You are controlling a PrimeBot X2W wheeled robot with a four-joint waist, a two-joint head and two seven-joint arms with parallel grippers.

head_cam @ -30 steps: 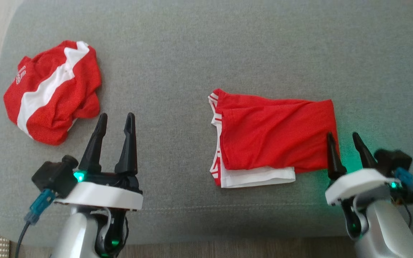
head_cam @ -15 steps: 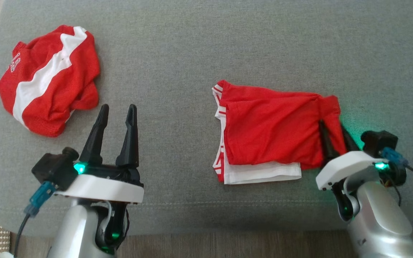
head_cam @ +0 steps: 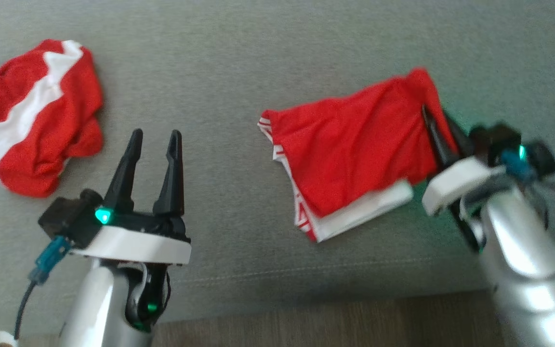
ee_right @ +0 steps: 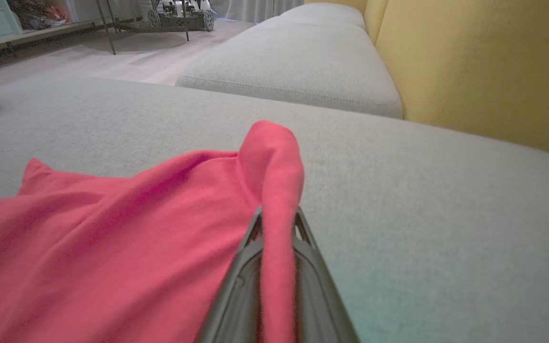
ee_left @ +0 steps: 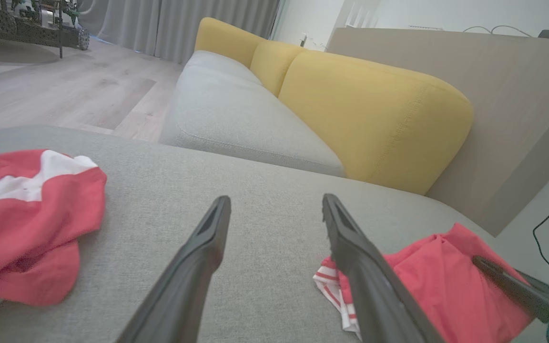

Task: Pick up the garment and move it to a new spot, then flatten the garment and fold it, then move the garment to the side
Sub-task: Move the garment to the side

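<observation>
A big grey cushion fills most of the head view. The folded red garment lies on the right half of the grey cushion, close to its front edge. It is red on top, and a white layer with red stripes peeks out from under it on the side nearest the cushion's middle. The right gripper is at the garment's end, nearest the right side of the cushion. Its two dark fingers are squeezed shut on a pinch of the red cloth. In the right wrist view, a fold of the garment stands up between the fingers of the right gripper, a little off the cushion. The rest of the garment rests flat on the cushion. The left gripper is above the left half of the cushion, near its front edge. Its fingers are spread wide apart and hold nothing. A crumpled red and white shirt sits on the far left part of the cushion. Behind the cushion there are yellow back pillows.
</observation>
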